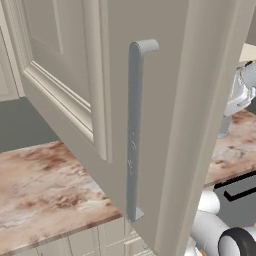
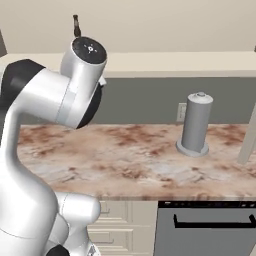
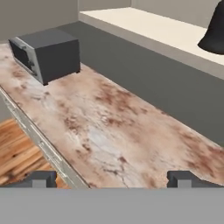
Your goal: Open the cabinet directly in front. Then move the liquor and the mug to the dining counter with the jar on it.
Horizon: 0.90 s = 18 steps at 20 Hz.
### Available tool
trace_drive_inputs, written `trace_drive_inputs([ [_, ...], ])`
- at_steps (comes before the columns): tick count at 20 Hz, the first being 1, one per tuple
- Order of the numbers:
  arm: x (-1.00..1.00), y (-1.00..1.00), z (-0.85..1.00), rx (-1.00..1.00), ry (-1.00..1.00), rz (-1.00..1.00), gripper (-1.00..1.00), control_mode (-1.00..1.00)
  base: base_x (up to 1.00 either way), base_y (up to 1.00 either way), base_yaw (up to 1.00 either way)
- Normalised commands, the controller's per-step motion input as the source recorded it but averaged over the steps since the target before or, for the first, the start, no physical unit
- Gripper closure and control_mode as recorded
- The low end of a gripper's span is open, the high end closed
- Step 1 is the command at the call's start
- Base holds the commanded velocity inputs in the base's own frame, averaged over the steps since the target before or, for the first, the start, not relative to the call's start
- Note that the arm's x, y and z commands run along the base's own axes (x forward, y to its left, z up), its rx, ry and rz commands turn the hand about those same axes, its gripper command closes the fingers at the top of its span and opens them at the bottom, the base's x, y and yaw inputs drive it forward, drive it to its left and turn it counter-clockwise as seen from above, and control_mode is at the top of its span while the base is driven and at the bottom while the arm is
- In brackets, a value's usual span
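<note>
1. The fingers [image 3: 112, 178] are standing wide apart and holding nothing; in the hand view just their two dark tips [image 3: 40, 178] are showing, low at the bottom, above the marble surface [image 3: 109, 127].
2. Past the fingers, that surface is running as a long strip of brown-and-white stone with reddish blotches, its pale edge lying beside wood-plank flooring [image 3: 17, 148].
3. A dark grey boxy appliance [image 3: 46, 54] is sitting at the far left end of the surface; its front details are too blurred to read.
4. The liquor [image 3: 214, 33] is standing on the cream shelf [image 3: 148, 28] of the open cabinet; it is cut off at the frame edge, so just a rounded near-black flank is showing.
5. In the left base view the cabinet door [image 1: 150, 100] is swinging open close to the camera, hiding much of the scene; its raised panel and long grey bar handle [image 1: 134, 130] are plain to see.
6. In the right base view a tall grey domed canister [image 2: 195, 124] is standing on the surface, and a grey dishwasher front [image 2: 205, 227] is sitting below, partly cut off.
</note>
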Motion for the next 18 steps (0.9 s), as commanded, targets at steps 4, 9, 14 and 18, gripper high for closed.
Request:
trace_drive_inputs([
  [4,0.0,-0.13,0.53,0.03,-0.19,0.0,-1.0,-1.0,0.0,0.0,0.0],
  [9,0.0,-0.01,0.58,0.0,-0.27,0.0,-1.0,-1.0,0.0,0.0,0.0],
  [14,0.0,0.0,0.52,0.02,-0.2,0.0,-1.0,-1.0,0.0,0.0,0.0],
  [18,0.0,0.0,0.36,0.06,-0.13,0.0,-1.0,-1.0,0.0,0.0,0.0],
])
